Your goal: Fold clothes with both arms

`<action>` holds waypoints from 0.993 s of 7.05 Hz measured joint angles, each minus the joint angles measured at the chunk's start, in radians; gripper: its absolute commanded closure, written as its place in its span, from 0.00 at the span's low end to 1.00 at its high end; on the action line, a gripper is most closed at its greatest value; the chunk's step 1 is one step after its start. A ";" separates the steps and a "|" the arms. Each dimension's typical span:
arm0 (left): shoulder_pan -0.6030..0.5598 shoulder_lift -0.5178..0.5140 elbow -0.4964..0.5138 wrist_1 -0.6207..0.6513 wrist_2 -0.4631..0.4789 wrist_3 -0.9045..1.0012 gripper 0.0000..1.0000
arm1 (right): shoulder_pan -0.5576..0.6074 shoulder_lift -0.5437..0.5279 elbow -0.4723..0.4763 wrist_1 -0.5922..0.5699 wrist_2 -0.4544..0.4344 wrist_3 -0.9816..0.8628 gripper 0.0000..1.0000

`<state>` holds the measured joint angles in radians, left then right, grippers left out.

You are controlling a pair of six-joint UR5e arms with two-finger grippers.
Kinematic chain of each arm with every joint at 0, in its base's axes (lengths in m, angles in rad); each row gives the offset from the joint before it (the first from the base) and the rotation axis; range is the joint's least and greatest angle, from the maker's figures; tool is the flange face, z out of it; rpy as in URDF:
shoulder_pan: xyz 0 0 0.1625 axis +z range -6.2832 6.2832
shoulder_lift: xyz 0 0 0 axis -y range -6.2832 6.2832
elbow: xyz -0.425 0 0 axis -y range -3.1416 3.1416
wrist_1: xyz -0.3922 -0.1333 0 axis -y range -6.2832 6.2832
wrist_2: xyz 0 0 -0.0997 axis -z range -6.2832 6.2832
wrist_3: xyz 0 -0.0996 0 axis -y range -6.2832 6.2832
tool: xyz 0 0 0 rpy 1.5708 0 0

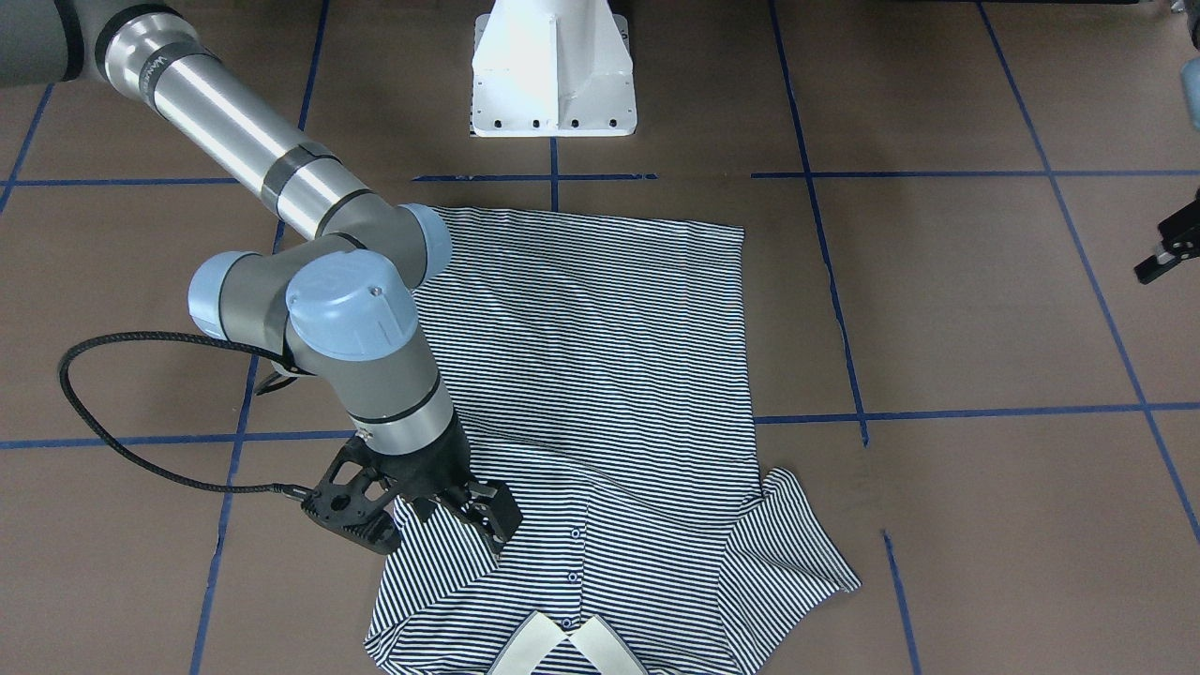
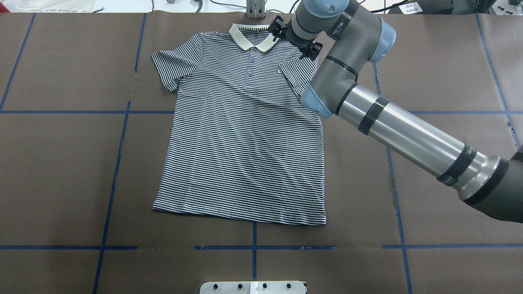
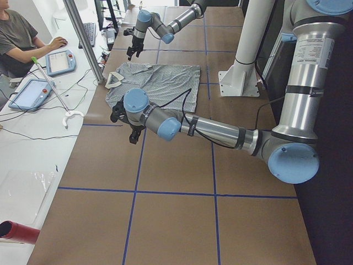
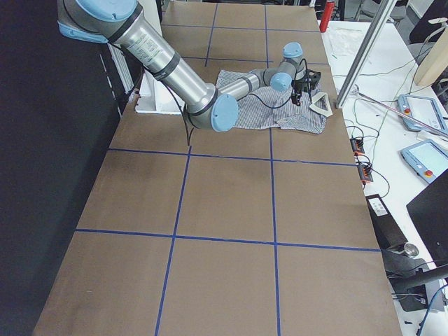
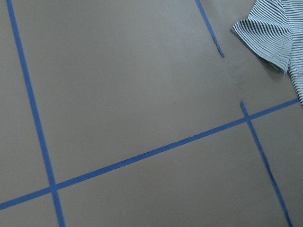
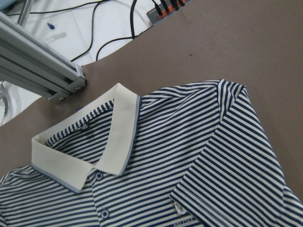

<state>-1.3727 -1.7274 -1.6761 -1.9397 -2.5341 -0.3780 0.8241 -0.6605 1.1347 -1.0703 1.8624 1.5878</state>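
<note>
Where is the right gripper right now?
In the front-facing view the right gripper sits at lower left, open over the polo shirt's shoulder where the sleeve is folded in, close to the cream collar.

Your widest open stretch is the bare counter [image 2: 61,163] on the robot's left of the shirt [image 2: 241,155]. Only the left gripper [image 3: 133,137] hangs over it, well apart from the cloth. On the other side the right arm [image 2: 408,134] slants in over the shirt's edge. The right gripper [image 1: 455,514] stands over the shoulder beside the collar, and a black cable [image 1: 94,412] loops outward from the wrist. An aluminium post [image 6: 42,71] stands just beyond the collar. The white pedestal [image 1: 553,84] sits near the hem.
</note>
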 measured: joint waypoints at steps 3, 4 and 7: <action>0.233 -0.224 0.099 -0.023 0.220 -0.341 0.11 | 0.016 -0.156 0.301 -0.136 0.046 0.006 0.00; 0.285 -0.298 0.187 -0.045 0.302 -0.399 0.14 | 0.033 -0.230 0.371 -0.145 0.065 -0.017 0.00; 0.356 -0.501 0.608 -0.363 0.465 -0.510 0.36 | 0.053 -0.389 0.525 -0.148 0.092 -0.055 0.00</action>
<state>-1.0170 -2.2281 -1.0685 -2.3030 -2.0691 -0.8880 0.8775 -1.0494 1.6593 -1.2183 1.9543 1.5332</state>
